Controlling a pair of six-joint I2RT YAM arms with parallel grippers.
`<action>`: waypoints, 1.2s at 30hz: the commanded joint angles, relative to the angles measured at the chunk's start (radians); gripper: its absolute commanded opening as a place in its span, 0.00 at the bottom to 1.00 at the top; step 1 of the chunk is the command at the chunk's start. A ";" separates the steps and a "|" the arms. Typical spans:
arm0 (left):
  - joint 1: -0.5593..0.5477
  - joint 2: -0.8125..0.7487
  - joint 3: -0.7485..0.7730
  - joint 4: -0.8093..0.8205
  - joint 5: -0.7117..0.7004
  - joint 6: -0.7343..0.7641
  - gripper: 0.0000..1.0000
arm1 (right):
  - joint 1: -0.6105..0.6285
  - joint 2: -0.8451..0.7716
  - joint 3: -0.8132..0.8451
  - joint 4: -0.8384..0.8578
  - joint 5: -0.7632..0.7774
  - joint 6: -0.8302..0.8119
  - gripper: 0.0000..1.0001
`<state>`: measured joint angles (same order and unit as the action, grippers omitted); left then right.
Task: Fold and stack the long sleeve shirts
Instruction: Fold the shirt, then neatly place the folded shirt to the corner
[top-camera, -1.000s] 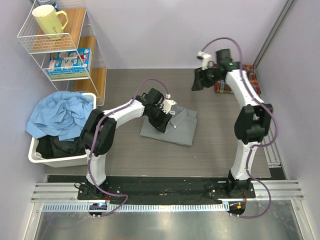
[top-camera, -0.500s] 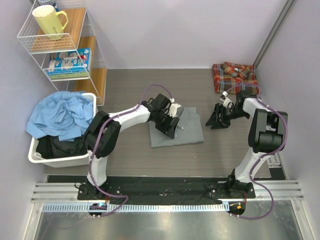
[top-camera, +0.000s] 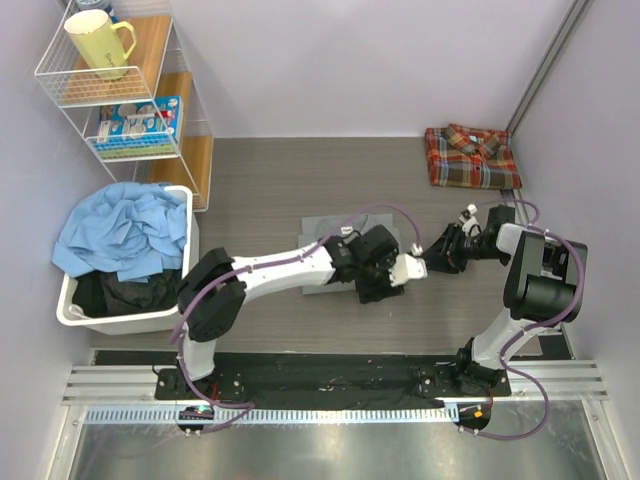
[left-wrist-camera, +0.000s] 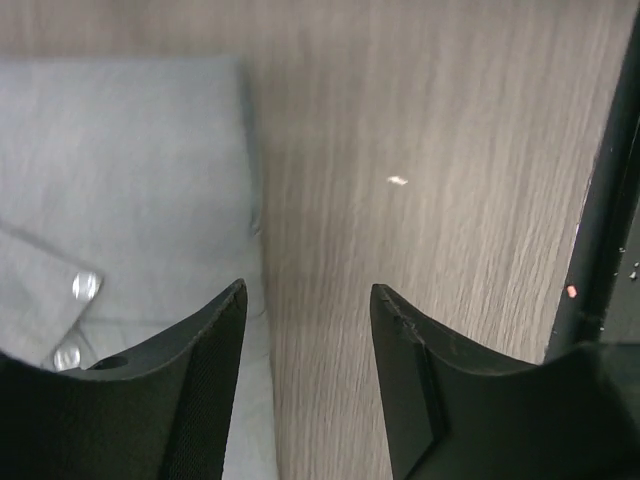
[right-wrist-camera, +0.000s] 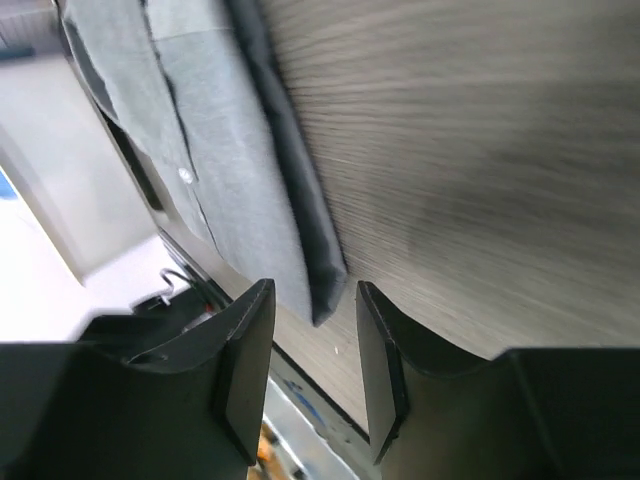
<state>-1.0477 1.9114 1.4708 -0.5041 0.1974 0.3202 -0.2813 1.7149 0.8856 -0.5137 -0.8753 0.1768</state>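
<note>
My left gripper (left-wrist-camera: 307, 295) hangs spread over the edge of the grey shirt (left-wrist-camera: 130, 170), holding nothing, probably to square the fold. My right gripper (right-wrist-camera: 310, 295), jaws parted too, straddles its thick folded corner, ready to pinch. The cloth is soft, matte and flat, with 2 pale buttons (left-wrist-camera: 85, 285). Farther off, the plaid shirt (top-camera: 470, 157) lies folded in the far-right corner.
</note>
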 joint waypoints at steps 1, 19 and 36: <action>-0.051 0.041 0.000 0.122 -0.130 0.135 0.52 | -0.036 -0.064 -0.063 0.102 -0.040 0.121 0.44; -0.020 0.103 -0.007 0.240 -0.069 0.089 0.10 | -0.006 -0.009 -0.276 0.470 -0.117 0.419 0.78; 0.069 0.061 0.043 0.214 0.083 -0.023 0.00 | 0.123 0.106 -0.316 0.784 -0.093 0.662 0.81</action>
<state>-0.9894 2.0312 1.4723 -0.3122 0.2321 0.3317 -0.1902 1.7672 0.6159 0.1677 -1.0653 0.6930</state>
